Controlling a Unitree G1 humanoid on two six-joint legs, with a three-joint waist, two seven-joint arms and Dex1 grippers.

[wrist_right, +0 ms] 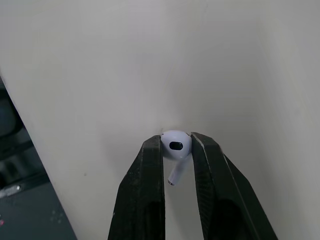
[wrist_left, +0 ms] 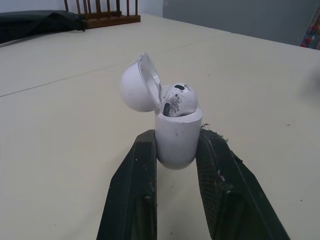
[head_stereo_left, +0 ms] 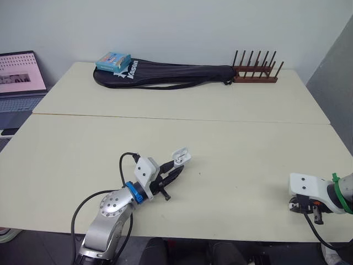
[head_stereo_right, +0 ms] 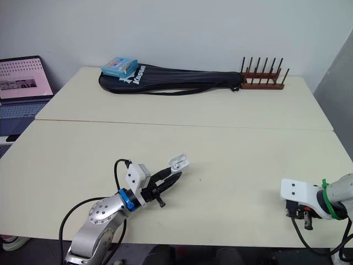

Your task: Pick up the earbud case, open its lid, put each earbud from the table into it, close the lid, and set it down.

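Near the front edge of the desk point(head_stereo_left: 220, 138), left of the middle, the left arm lies low and reaches forward. The left gripper point(head_stereo_left: 177, 170) clamps the one earbud case point(wrist_left: 175, 142), its lid point(wrist_left: 136, 89) open (one earbud point(wrist_left: 179, 99) sits inside). Near the front right corner the right gripper point(wrist_right: 176, 140), half hidden under its wrist, pinches the second earbud point(wrist_right: 175, 146).

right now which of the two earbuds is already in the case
The earbud seated in the open earbud case, which the left gripper clamps. The other earbud is outside it, pinched between the right gripper's fingertips.
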